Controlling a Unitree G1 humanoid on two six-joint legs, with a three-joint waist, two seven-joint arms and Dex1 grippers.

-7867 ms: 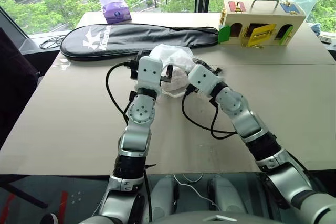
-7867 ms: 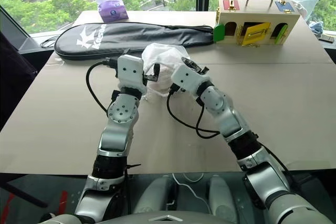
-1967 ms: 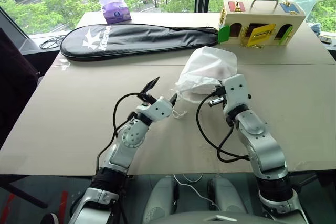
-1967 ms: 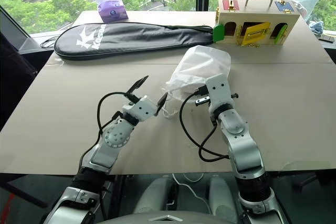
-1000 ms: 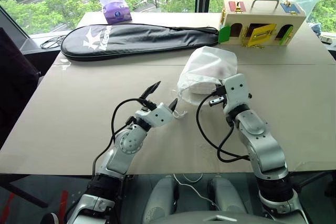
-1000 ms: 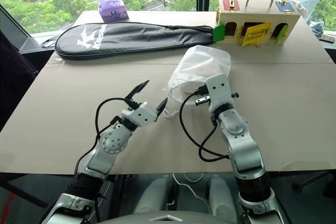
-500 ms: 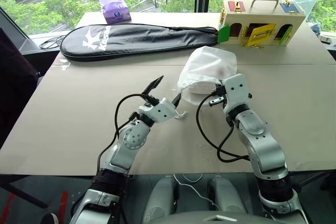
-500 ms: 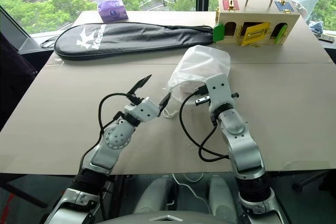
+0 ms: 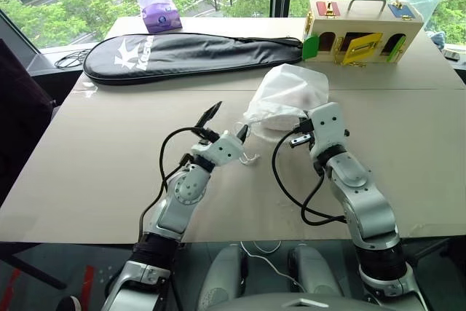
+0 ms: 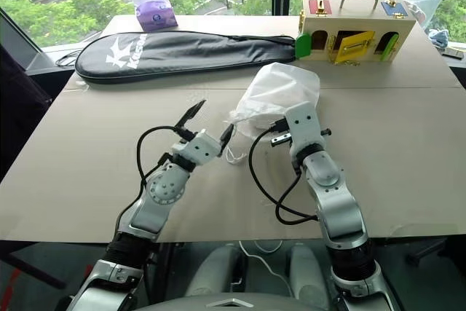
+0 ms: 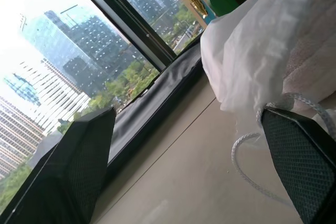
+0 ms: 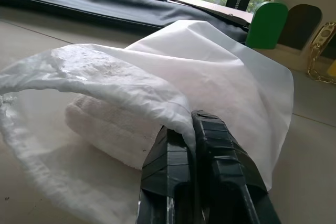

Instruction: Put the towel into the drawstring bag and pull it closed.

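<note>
The drawstring bag [image 9: 285, 94] lies mid-table, a thin translucent white pouch with its mouth facing my left side. The towel [image 12: 110, 121] sits inside it, a folded white terry block seen through the open mouth. My right gripper [image 12: 191, 125] is shut on the upper edge of the bag's mouth and holds that edge lifted. My left gripper [image 9: 229, 120] stands open just beside the mouth, with nothing between its fingers [image 11: 84, 161]. A white cord [image 11: 251, 139] loops out of the mouth onto the table, close to the left gripper's inner finger.
A long black racket case [image 9: 189, 52] lies across the back of the table, with a purple tissue pack [image 9: 160, 12] behind it. A wooden box with coloured doors [image 9: 360, 30] stands at the back right. Loose cables [image 9: 73, 57] lie at the far left edge.
My left gripper has tipped upward slightly beside the bag's mouth, still open. The right gripper and the bag have moved to the right, and that gripper has closed.
</note>
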